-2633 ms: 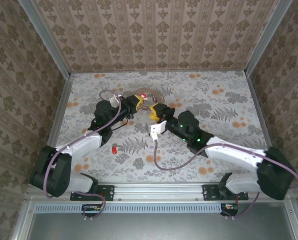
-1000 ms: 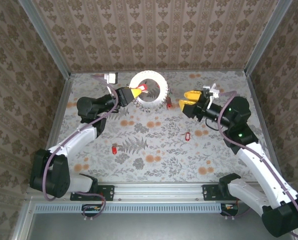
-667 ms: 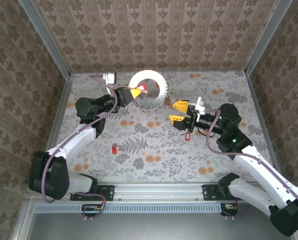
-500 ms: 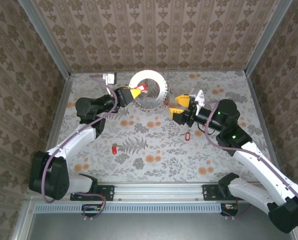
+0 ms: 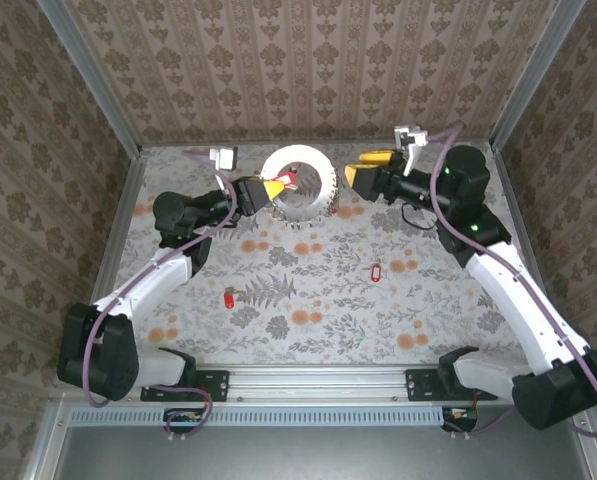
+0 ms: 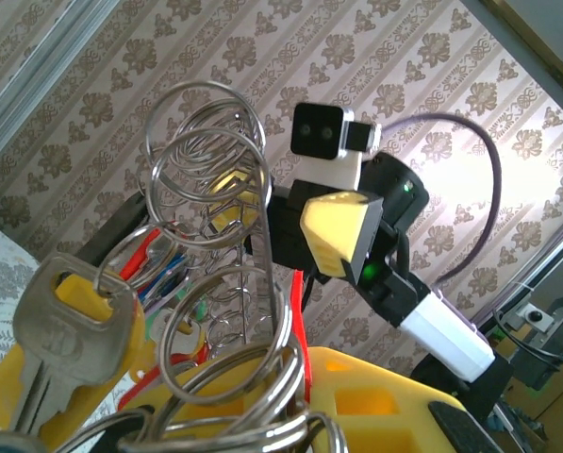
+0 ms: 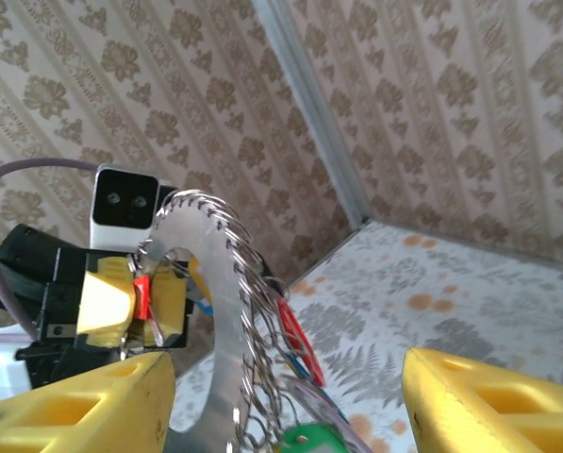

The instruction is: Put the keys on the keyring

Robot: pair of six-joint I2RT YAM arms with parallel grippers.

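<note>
Overhead; opposed wrist close-ups sharing keyring [image 7: 220,330]

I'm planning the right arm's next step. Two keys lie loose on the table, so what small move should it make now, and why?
Probably move the right gripper left to the keyring and grip its edge. Its jaws stand open and empty beside the keyring, which the left gripper holds upright.
</note>
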